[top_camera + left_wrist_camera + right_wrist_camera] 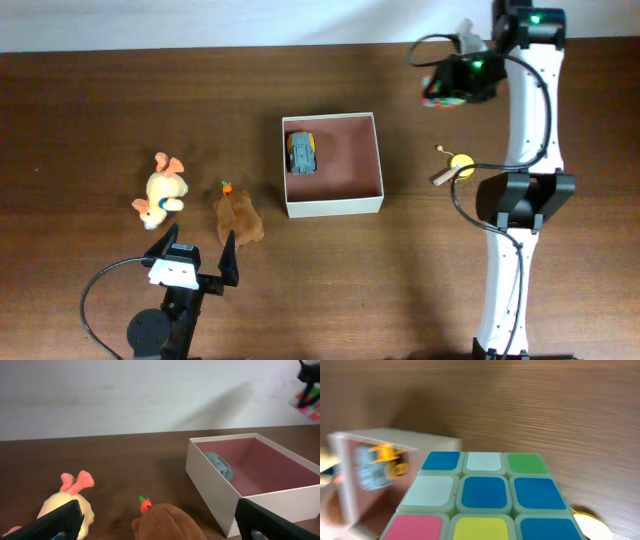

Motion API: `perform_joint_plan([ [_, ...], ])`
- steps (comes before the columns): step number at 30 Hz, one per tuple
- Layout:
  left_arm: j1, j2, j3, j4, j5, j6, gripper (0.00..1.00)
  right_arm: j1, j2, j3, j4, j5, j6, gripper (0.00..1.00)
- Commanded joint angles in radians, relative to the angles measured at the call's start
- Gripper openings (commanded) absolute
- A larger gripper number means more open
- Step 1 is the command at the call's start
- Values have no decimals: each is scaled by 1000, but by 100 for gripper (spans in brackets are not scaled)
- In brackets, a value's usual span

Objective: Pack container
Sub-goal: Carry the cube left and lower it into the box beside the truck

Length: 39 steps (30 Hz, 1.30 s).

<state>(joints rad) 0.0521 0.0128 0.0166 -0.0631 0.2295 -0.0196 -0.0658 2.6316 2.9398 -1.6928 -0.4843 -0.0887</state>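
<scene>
Cube point(485, 495) sits clamped in our right fingers point(455, 82); our left fingers point(55, 522) gape wide. We judge the box point(333, 207) light, thin-walled and easily slid; grip one wall's rim

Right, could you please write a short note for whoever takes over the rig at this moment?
Left gripper: open, empty, just in front of the brown plush toy; the yellow plush toy lies to its left.
Right gripper: shut on the puzzle cube, off to the right of the box, not over it.
Done: toy car is in the box.
Left: cube, both plush toys, likely also the small yellow item right of the box.
</scene>
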Motion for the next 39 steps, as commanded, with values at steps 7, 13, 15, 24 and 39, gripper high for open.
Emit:
perform_joint_plan([
  [7,3,-7,-8,2,10,12,99,220,-121,24,-6,-140,-46,51],
  [13,3,-7,-8,2,10,12,99,315,-121,23,-6,-1,-25,51],
  [15,3,-8,-8,2,10,12,99,337,-121,11,-6,38,-8,51],
  [24,3,-8,-8,2,10,12,99,444,-121,-159,-5,241,58,51],
  [39,3,-7,-8,2,10,12,99,497,-120,-448,187,470,292,50],
])
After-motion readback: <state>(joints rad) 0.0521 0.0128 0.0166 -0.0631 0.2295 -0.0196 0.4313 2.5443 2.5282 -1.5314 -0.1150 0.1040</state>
